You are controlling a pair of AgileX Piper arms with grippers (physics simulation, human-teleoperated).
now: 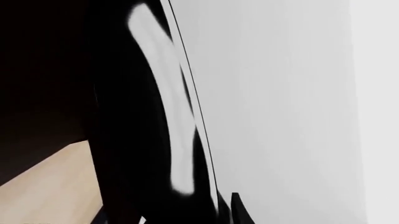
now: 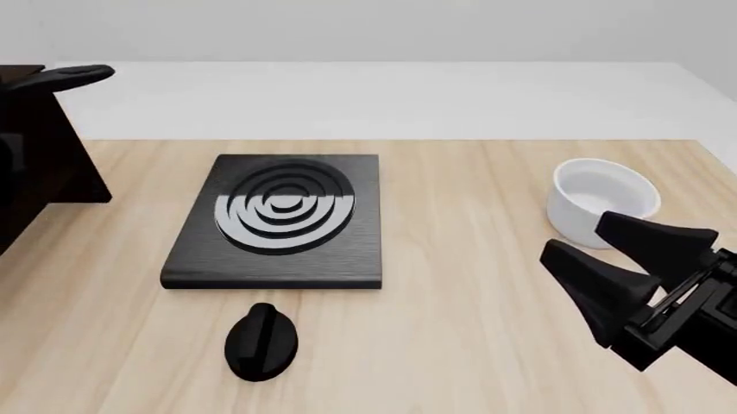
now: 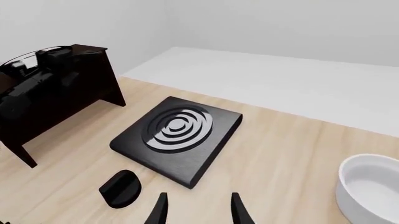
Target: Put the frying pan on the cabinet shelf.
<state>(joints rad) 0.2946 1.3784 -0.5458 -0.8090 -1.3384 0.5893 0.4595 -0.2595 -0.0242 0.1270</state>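
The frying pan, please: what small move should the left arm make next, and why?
Probably lower the frying pan the last bit onto the cabinet shelf, then release: its handle already juts over the cabinet top, but whether it rests there cannot be seen.

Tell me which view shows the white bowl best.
The front view: the whole white bowl sits on the table, beyond the right gripper. The right wrist view cuts it off at the frame's edge. The left wrist view misses it.
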